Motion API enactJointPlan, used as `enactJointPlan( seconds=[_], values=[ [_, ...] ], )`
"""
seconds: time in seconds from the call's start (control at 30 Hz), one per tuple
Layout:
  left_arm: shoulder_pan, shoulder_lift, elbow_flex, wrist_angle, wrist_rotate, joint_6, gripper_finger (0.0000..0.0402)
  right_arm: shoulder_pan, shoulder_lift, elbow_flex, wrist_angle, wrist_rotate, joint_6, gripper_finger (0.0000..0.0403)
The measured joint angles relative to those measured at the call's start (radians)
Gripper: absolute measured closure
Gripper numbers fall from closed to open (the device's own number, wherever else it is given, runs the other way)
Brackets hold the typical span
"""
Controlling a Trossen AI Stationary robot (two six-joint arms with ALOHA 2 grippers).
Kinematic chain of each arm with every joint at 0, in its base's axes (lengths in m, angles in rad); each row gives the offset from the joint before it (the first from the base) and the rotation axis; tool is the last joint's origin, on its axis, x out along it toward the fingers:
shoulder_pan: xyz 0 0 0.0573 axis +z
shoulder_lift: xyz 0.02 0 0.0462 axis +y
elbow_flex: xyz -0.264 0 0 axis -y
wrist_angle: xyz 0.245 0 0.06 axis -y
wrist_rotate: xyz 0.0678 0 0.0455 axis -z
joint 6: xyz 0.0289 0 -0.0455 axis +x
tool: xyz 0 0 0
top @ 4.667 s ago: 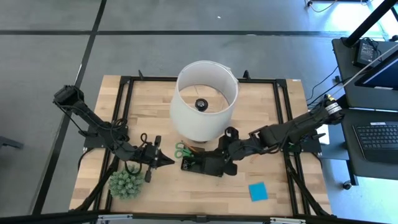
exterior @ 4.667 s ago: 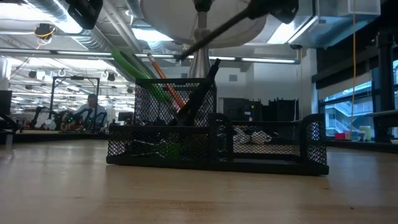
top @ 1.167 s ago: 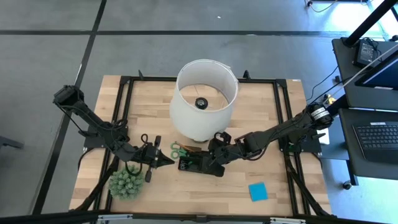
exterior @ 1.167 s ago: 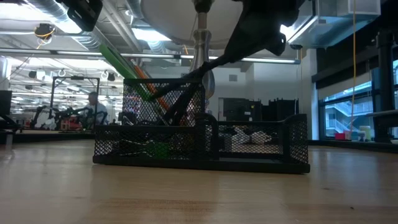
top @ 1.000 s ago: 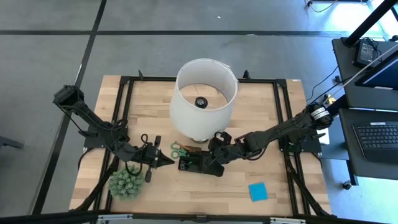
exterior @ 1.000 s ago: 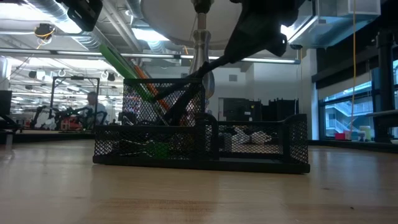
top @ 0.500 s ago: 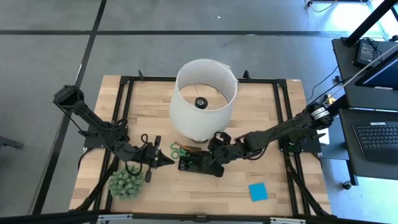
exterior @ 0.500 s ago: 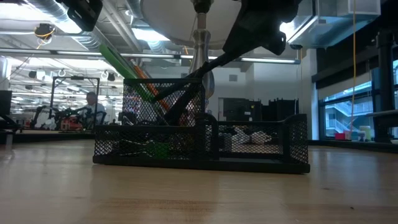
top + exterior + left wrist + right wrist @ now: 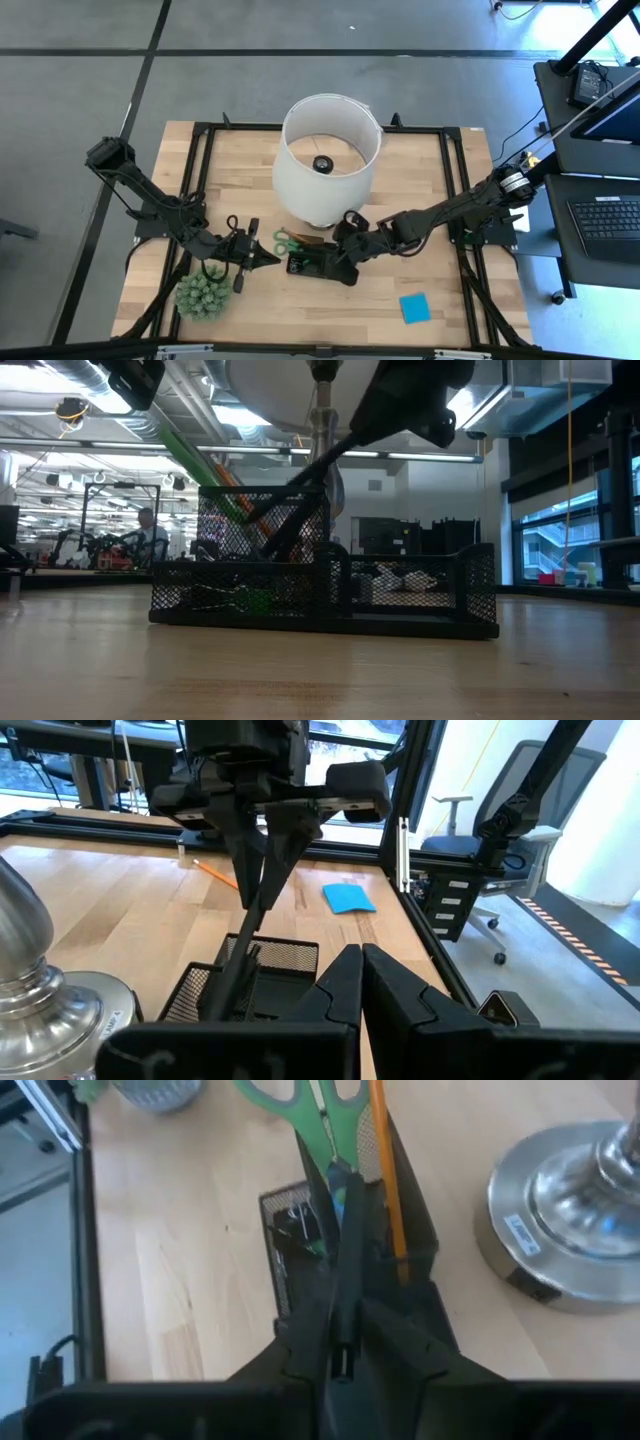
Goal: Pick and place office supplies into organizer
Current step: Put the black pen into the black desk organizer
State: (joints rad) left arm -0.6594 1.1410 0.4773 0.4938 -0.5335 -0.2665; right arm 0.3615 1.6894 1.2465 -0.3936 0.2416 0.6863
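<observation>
The black mesh organizer (image 9: 320, 265) (image 9: 320, 590) stands on the table in front of the lamp. Green-handled scissors (image 9: 310, 1120) and an orange pencil (image 9: 385, 1170) lean in its taller compartment, sticking out over the rim. My right gripper (image 9: 343, 252) (image 9: 345, 1310) hangs over the organizer, shut on a dark pen (image 9: 310, 485) that slants down into that compartment. Just left of the organizer, my left gripper (image 9: 272, 260) (image 9: 358, 982) is shut and holds nothing. The blue sticky-note pad (image 9: 414, 307) lies flat near the front right. My right gripper pinches the dark pen near its upper end (image 9: 346, 1325) between its two fingers (image 9: 300, 1345). The fingers slant down from the table's right side and lie roughly along the pen. The pen is tilted, and its lower end (image 9: 275, 545) is inside the organizer's taller compartment.
The white lampshade (image 9: 330, 160) on its metal base (image 9: 570, 1210) stands right behind the organizer. A spiky green plant ball (image 9: 200, 295) sits at the front left. A second orange pencil (image 9: 215, 873) lies on the table beyond the organizer. A black frame (image 9: 455, 190) edges the tabletop.
My right gripper has tipped a little over the organizer. The pen now stands somewhat steeper, its upper part swung while its lower end has come down into the taller compartment. The organizer has shifted a little to the left, and my left gripper has kept still.
</observation>
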Motion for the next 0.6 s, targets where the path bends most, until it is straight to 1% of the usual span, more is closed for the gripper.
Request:
enactJointPlan(
  seconds=[0.17,0.33,0.6],
  values=[
    [0.000,0.000,0.000,0.000,0.000,0.000,0.0399,0.000,0.000,0.000,0.034,-0.002,-0.008,0.0338],
    [0.000,0.000,0.000,0.000,0.000,0.000,0.0399,0.001,0.000,0.000,0.025,-0.012,-0.006,0.0334],
    [0.000,0.000,0.000,0.000,0.000,0.000,0.0399,0.000,0.000,0.001,0.022,-0.030,0.015,0.0355]
  ],
)
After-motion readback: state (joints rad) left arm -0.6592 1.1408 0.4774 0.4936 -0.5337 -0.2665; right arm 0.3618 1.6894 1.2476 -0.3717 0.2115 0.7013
